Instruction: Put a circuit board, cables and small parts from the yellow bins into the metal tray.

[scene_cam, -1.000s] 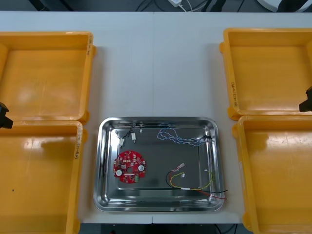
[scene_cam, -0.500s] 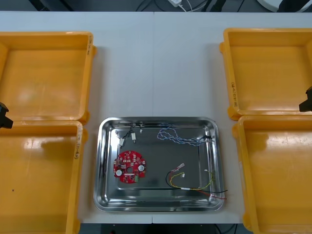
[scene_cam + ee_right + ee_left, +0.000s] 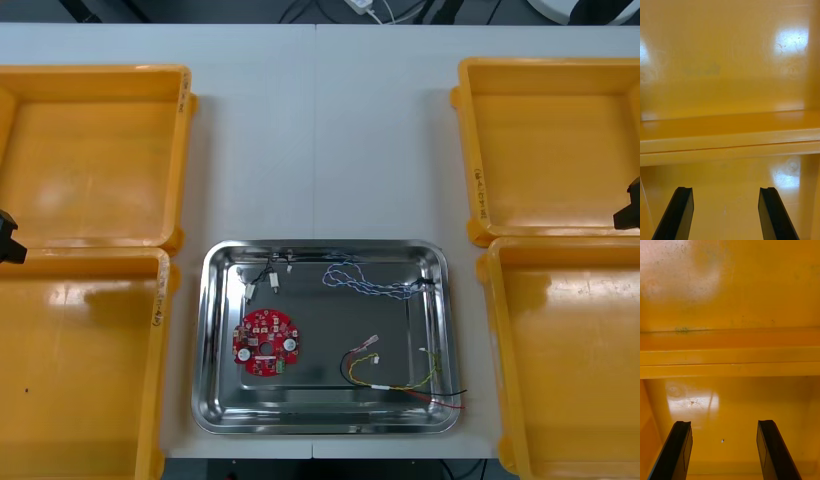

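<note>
The left gripper (image 3: 725, 453) has its two black fingers (image 3: 679, 450) wide apart with nothing between them, just the bare floor of the lower-left yellow plastic bin (image 3: 70, 370). It sits at the frame's left edge, near where that bin meets the upper-left yellow plastic bin (image 3: 90, 150). The right gripper (image 3: 725, 213) is spread wide and empty too. It sits at the right edge, near where the upper-right yellow plastic bin (image 3: 550, 140) meets the lower-right yellow plastic bin (image 3: 570, 360).

The shiny metal tray (image 3: 207, 300) lies low in the middle, with its long side running left to right. In it, the round red circuit board (image 3: 266, 343) lies flat at the lower left. A twisted blue and white cable (image 3: 365, 282) stretches left to right along the top. A black cable (image 3: 262, 275) sits at the upper left. A red and yellow cable (image 3: 400, 385) curls at the lower right — its ends reach the right rim. Open light table (image 3: 320, 130) lies above the tray.
</note>
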{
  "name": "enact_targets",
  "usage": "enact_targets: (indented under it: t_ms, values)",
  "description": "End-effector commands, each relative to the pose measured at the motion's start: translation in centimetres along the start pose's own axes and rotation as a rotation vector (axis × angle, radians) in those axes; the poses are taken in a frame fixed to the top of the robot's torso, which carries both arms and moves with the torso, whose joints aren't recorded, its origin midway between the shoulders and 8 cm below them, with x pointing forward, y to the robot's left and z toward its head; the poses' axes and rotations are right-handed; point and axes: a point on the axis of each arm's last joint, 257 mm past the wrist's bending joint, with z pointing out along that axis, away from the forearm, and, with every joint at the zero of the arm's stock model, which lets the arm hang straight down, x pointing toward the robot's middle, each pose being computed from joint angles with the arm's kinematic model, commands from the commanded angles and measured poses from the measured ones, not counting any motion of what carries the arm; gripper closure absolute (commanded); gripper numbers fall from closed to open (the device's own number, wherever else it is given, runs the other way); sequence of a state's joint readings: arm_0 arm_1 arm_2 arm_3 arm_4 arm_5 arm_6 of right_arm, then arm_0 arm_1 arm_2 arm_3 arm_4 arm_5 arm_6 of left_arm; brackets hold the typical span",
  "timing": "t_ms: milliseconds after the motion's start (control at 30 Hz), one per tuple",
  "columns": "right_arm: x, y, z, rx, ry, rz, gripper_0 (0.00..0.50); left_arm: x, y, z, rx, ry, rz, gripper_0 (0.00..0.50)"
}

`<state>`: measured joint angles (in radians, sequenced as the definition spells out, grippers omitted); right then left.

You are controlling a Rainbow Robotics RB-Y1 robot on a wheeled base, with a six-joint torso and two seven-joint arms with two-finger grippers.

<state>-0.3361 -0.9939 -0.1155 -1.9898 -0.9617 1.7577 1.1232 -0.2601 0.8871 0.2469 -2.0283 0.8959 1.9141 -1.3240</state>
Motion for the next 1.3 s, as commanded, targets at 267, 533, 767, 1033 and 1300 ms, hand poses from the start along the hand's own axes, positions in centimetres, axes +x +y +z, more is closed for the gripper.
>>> enact_targets:
  t_ms: [267,533,767,1033,1300]
  values:
    - [-1.25,-2.0,-1.72,0.046,-0.044,0.009,0.0,-0.13,2.03,-1.46,-0.047,-0.012,0.067,0.0]
    - [-1.25,-2.0,-1.72,0.046,-0.044,0.009,0.0,-0.13,2.03,-1.46,-0.047,-0.012,0.067,0.0]
    - [-1.25,-2.0,-1.72,0.046,-0.044,0.009,0.0,-0.13,2.03,-1.46,-0.047,-0.012,0.067,0.0]
    - [-1.25,-2.0,-1.72,0.046,-0.044,0.009,0.0,-0.13,2.03,-1.46,-0.047,-0.012,0.067,0.0]
    - [-1.25,-2.0,-1.72,0.046,-0.044,0.009,0.0,-0.13,2.03,-1.46,-0.047,-0.012,0.067,0.0]
